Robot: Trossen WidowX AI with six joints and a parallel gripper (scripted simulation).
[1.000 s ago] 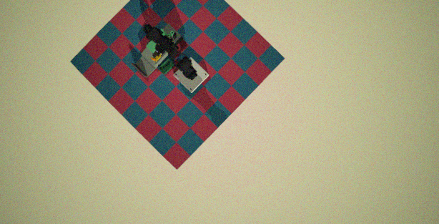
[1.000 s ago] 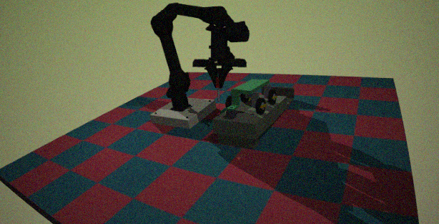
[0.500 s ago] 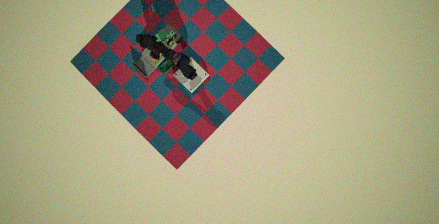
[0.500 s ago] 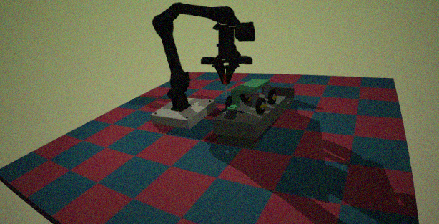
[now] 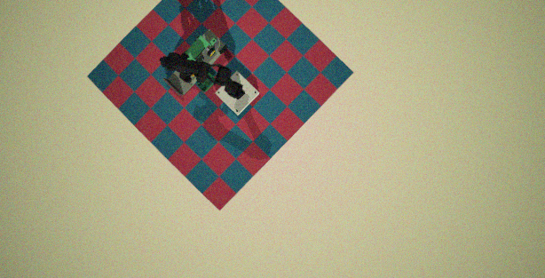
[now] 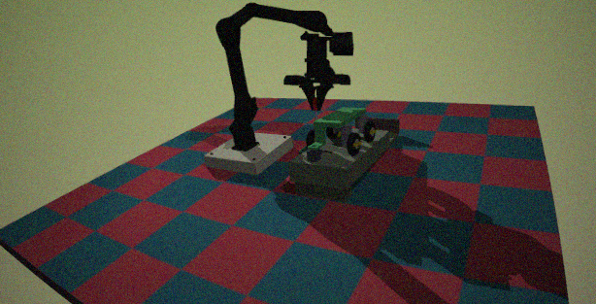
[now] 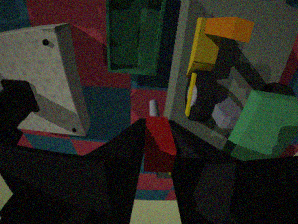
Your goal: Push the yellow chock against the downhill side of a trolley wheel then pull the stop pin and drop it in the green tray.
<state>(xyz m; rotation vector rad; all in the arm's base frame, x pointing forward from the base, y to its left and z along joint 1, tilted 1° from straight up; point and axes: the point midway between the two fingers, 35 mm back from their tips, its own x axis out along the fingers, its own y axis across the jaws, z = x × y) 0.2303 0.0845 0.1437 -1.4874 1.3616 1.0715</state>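
Observation:
My gripper (image 6: pixel 315 107) (image 7: pixel 154 125) is shut on the stop pin, above the ramp's near side. The pin's red head (image 7: pixel 160 142) is between the fingers, and its grey shaft (image 7: pixel 153 108) shows past them. The green trolley (image 6: pixel 350 115) (image 7: pixel 265 122) stands on the grey ramp (image 6: pixel 317 179) (image 5: pixel 181 87). The yellow chock (image 7: pixel 204 50) with its orange handle (image 7: pixel 230 29) sits on the ramp close beside a trolley wheel (image 7: pixel 204 97); contact is too dark to confirm. The green tray (image 7: pixel 132 71) (image 5: pixel 206 85) lies between the ramp and the arm's base, ahead of the pin in the wrist view.
The arm's white base (image 5: pixel 240 106) (image 6: pixel 264 159) (image 7: pixel 45 65) stands beside the tray and ramp. The ramp has a raised end wall (image 6: pixel 389 124) at its far end in the exterior view. A small green-topped fixture (image 6: pixel 315 149) stands at the ramp's near end.

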